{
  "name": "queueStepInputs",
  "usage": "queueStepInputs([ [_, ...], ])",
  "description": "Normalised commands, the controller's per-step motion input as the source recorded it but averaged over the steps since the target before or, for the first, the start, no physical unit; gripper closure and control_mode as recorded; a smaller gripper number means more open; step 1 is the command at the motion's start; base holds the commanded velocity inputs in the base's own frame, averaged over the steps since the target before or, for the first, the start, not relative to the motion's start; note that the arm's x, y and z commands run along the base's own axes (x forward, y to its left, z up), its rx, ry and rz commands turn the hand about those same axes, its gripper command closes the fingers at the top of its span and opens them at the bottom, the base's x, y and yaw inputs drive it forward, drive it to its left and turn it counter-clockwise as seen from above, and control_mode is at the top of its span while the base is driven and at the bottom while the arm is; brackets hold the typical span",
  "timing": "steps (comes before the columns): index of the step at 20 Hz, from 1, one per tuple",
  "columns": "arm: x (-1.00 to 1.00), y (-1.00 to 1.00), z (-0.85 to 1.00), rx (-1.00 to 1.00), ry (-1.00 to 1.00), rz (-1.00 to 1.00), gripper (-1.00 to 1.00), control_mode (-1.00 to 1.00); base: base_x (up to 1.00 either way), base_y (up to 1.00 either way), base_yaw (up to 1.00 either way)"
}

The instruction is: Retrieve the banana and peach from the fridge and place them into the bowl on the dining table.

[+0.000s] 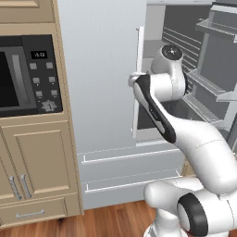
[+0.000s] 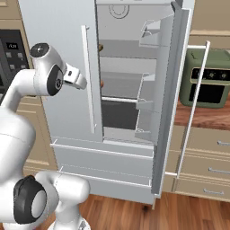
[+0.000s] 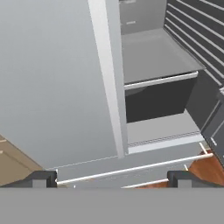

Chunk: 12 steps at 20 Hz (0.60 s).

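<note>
Fridge (image 2: 67, 54) standing w/ right door (image 2: 168, 99) swung wide, left door shut. Small brownish items peeking past left door edge on upper (image 2: 100, 46) & mid shelf (image 2: 102, 83), too hidden to ID. Gripper (image 3: 112, 179) hovering in front of left door, fingers (image 3: 41, 178) spread wide apart, holding nothing. Toaster oven (image 2: 207, 78) sitting on counter beyond door.
</note>
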Motion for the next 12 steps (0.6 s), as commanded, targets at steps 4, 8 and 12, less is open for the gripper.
queueStepInputs([
  [4, 0.51, -0.01, -0.09, 0.00, -0.14, 0.00, -1.00, -1.00, 0.00, 0.00, 0.00],
  [8, 0.47, -0.01, -0.01, 0.00, -0.12, 0.00, -1.00, -1.00, 0.00, 0.00, 0.00],
  [12, 0.53, 0.00, 0.00, 0.00, -0.04, 0.00, -1.00, -1.00, 0.00, 0.00, 0.00],
])
